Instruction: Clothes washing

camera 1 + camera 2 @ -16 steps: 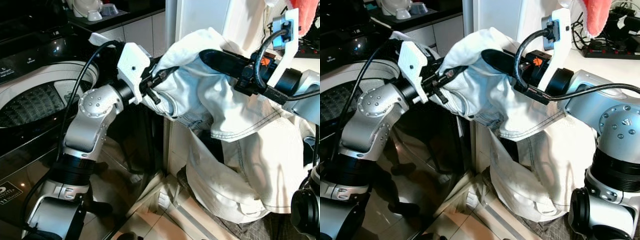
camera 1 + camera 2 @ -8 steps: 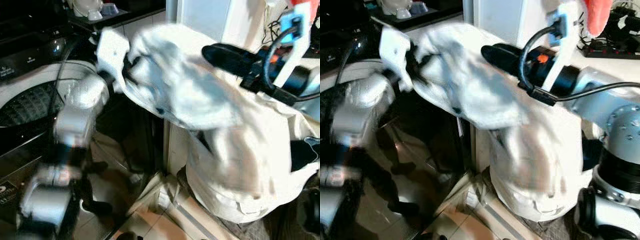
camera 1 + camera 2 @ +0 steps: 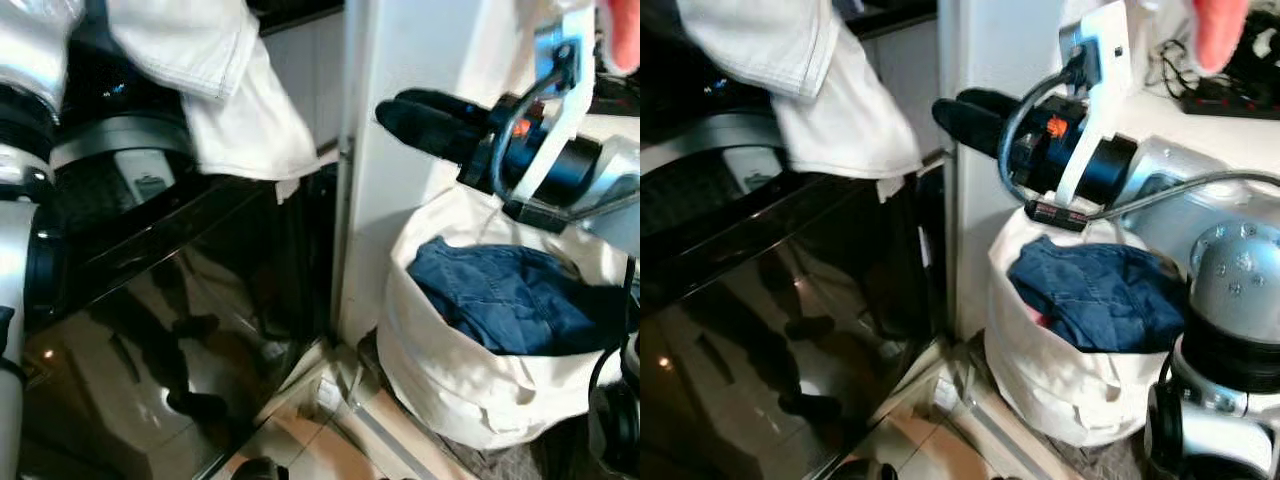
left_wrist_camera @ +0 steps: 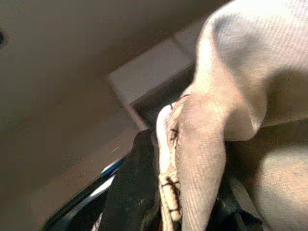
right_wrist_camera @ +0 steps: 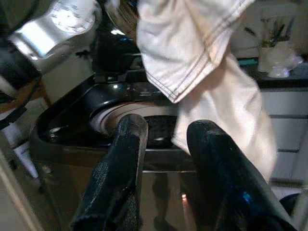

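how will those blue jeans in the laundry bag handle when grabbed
Probably floppy: the blue jeans lie crumpled in folds inside the white laundry bag. Likely heavy for cloth, being thick denim. They may unfold and dangle like the white garment hanging over the washer.

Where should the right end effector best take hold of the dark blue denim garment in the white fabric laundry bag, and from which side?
Probably from above, at the raised crumpled fold on top of the dark blue denim garment. It lies heaped in the open mouth of the white fabric laundry bag, whose walls block the sides. The right end effector hovers open above it.
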Tool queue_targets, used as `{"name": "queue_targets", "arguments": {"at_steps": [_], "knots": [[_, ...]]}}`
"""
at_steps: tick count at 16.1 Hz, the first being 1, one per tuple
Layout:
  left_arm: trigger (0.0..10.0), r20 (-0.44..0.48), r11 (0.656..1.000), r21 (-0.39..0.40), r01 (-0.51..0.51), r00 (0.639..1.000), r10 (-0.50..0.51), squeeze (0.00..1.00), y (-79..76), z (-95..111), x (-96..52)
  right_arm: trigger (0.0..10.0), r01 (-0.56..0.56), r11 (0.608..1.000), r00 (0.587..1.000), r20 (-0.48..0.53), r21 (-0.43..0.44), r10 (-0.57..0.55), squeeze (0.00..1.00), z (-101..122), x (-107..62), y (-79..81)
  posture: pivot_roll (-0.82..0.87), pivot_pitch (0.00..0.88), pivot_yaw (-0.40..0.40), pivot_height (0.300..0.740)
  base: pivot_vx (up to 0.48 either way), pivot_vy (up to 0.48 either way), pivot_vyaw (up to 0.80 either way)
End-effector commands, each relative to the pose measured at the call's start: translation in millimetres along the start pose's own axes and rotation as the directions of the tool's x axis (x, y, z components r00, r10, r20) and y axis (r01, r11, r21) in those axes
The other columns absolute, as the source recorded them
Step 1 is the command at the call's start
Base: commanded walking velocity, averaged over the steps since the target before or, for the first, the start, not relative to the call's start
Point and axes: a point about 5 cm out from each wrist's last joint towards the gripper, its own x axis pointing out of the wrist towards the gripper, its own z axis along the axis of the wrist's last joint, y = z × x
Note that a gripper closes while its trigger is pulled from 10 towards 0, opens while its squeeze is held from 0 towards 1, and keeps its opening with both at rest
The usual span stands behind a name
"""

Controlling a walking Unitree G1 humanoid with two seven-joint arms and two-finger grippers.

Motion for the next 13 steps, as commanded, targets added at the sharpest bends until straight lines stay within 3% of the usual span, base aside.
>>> {"name": "queue_targets", "arguments": {"at_steps": [1, 2, 3, 4, 5, 6, 7, 8, 13], "knots": [[0.0, 0.033, 0.997, 0.052, -0.056, 0.998, 0.055, 0.00, 7.7, 8, 5.6, 10.0, -0.017, 1.000, 1.000, -0.009, -0.006, 0.017, 0.00, -4, 2.2, 6.2, -0.06, 0.000, 0.054, 0.740, 0.000, 0.000, 0.00], [8.5, -0.058, 0.995, 0.076, 0.065, 0.997, -0.060, 0.00, -18.2, -7, -3.5, 10.0, -0.026, 1.000, 0.999, -0.027, 0.005, 0.026, 0.00, -10, 5.1, 9.3, -0.05, 0.000, 0.043, 0.740, 0.000, 0.000, 0.00], [10.0, -0.205, 0.965, -0.036, 0.259, 0.943, -0.260, 0.00, -57.1, -28, -23.8, 10.0, -0.033, 0.999, 0.998, -0.058, 0.016, 0.034, 0.00, -18, 8.5, 12.1, -0.05, 0.000, 0.038, 0.740, 0.000, 0.000, 0.00], [10.0, -0.255, 0.933, -0.106, 0.343, 0.898, -0.359, 0.00, -75.1, -36, -35.8, 10.0, -0.034, 0.999, 0.997, -0.072, 0.020, 0.035, 0.00, -22, 10.0, 13.1, -0.05, 0.000, 0.036, 0.740, 0.000, 0.000, 0.00], [10.0, -0.319, 0.885, -0.193, 0.424, 0.826, -0.465, 0.00, -97.9, -49, -55.2, 10.0, -0.036, 0.999, 0.995, -0.091, 0.028, 0.038, 0.00, -27, 12.9, 15.3, -0.05, 0.000, 0.036, 0.740, 0.000, 0.000, 0.00], [10.0, -0.345, 0.870, -0.221, 0.440, 0.799, -0.492, 0.00, -105.4, -54, -63.1, 10.0, -0.038, 0.999, 0.994, -0.097, 0.032, 0.041, 0.00, -29, 14.1, 16.5, -0.05, 0.000, 0.036, 0.740, 0.000, 0.000, 0.00], [10.0, -0.448, 0.860, -0.244, 0.449, 0.734, -0.510, 0.00, -117.3, -72, -82.4, 10.0, -0.045, 0.998, 0.992, -0.116, 0.037, 0.049, 0.00, -35, 17.3, 21.8, -0.07, 0.000, 0.046, 0.740, 0.000, 0.000, 0.00], [10.0, -0.486, 0.861, -0.230, 0.454, 0.712, -0.506, 1.00, -118.5, -79, -88.0, 10.0, -0.047, 0.998, 0.991, -0.125, 0.036, 0.051, 0.00, -38, 17.6, 25.1, -0.07, 0.000, 0.051, 0.740, 0.000, 0.000, 0.00], [10.0, -0.503, 0.837, -0.351, 0.420, 0.669, -0.547, 1.00, -109.9, -79, -80.6, 10.0, -0.031, 0.998, 0.990, -0.133, 0.047, 0.037, 0.00, -42, 14.7, 25.9, -0.06, 0.000, 0.048, 0.740, 0.000, 0.000, 0.00]]}}
